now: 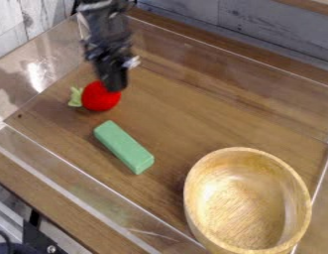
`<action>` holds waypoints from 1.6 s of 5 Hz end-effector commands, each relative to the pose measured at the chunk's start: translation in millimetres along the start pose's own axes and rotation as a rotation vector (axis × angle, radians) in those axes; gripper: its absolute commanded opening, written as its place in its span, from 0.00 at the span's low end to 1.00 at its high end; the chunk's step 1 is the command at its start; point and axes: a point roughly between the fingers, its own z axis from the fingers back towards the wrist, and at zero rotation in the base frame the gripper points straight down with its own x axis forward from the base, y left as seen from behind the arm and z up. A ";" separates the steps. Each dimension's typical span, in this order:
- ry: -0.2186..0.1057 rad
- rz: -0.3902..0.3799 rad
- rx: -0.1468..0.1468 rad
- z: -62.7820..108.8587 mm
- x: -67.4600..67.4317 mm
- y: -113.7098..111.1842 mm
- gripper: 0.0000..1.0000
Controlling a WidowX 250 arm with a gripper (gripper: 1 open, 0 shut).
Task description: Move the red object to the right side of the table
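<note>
The red object [100,98] is a small round toy fruit with a yellow-green leafy tip pointing left. It sits at the far left of the brown wood-grain table [206,109]. My gripper [112,86] comes down from above with its dark fingers drawn together on the upper right of the red object. The arm is slightly blurred. I cannot tell whether the fruit still touches the tabletop.
A green rectangular block [124,146] lies just in front of the red object. At the front right stands a round wooden bowl [246,203]. Low clear acrylic walls [73,189] edge the table.
</note>
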 end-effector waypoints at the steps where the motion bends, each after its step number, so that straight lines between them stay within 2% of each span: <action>1: -0.091 0.050 0.044 36.0 32.7 -39.2 0.00; 2: -0.101 0.099 0.039 33.3 27.5 -23.0 1.00; 3: -0.113 0.144 0.050 39.5 13.0 -7.0 1.00; 5: -0.128 0.246 0.072 40.2 3.2 21.8 1.00; 6: -0.127 0.291 0.082 25.2 -2.7 35.4 1.00; 7: -0.141 0.333 0.094 6.0 -11.4 50.8 1.00; 8: -0.140 0.356 0.107 -11.9 -9.3 53.0 1.00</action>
